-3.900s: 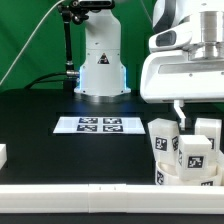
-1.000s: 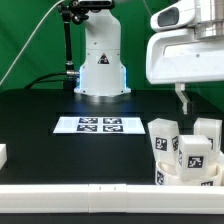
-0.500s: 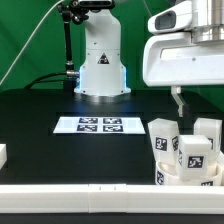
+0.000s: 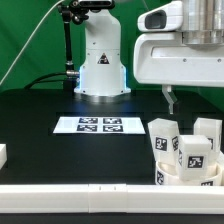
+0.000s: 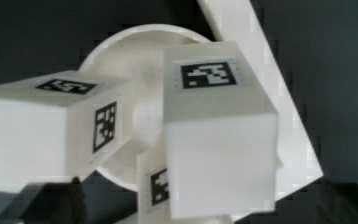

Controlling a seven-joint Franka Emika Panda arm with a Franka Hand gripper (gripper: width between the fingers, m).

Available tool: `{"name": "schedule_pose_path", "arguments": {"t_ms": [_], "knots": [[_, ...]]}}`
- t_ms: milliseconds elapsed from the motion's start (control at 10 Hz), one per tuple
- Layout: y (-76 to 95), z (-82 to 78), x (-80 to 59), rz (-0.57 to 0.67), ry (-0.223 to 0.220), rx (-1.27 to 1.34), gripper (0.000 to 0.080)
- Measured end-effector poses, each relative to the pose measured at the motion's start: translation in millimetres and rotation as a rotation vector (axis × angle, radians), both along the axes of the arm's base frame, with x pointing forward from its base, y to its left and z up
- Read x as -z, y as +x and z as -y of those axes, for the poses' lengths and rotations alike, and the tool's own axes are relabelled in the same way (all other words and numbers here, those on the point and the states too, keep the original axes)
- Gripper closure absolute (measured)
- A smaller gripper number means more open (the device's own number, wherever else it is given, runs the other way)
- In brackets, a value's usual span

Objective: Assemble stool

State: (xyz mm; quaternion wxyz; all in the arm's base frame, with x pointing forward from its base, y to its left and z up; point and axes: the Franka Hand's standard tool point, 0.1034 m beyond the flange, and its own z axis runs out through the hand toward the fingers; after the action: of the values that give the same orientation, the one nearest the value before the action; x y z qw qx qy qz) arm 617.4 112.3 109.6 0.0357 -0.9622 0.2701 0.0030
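Several white stool legs with black-and-white tags stand crowded together at the exterior view's lower right: one in front [image 4: 195, 156], one to its left [image 4: 164, 138], one behind [image 4: 208, 131]. My gripper [image 4: 169, 103] hangs above them, holding nothing and touching none, its jaws apart. In the wrist view a big leg [image 5: 220, 130] fills the middle and a second leg [image 5: 60, 120] is beside it. The round seat's [image 5: 137, 50] rim curves behind them. Two dark blurred fingers show at the edges.
The marker board [image 4: 100, 125] lies flat on the black table [image 4: 60, 150] before the arm's white base [image 4: 100, 65]. A long white rail [image 4: 80, 200] runs along the front edge. A small white block [image 4: 3, 154] sits at the far left.
The gripper has risen a little off the legs and moved toward the exterior view's left. The legs and the other parts have not moved.
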Motion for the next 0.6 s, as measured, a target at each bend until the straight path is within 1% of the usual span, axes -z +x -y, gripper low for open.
{"name": "schedule_pose_path", "arguments": {"t_ms": [400, 600], "knots": [[-3.8, -19.8, 7.3, 0.009, 0.001, 0.017, 0.0151], [-4.4, -18.5, 9.1, 0.014, -0.002, 0.018, 0.0151]]}}
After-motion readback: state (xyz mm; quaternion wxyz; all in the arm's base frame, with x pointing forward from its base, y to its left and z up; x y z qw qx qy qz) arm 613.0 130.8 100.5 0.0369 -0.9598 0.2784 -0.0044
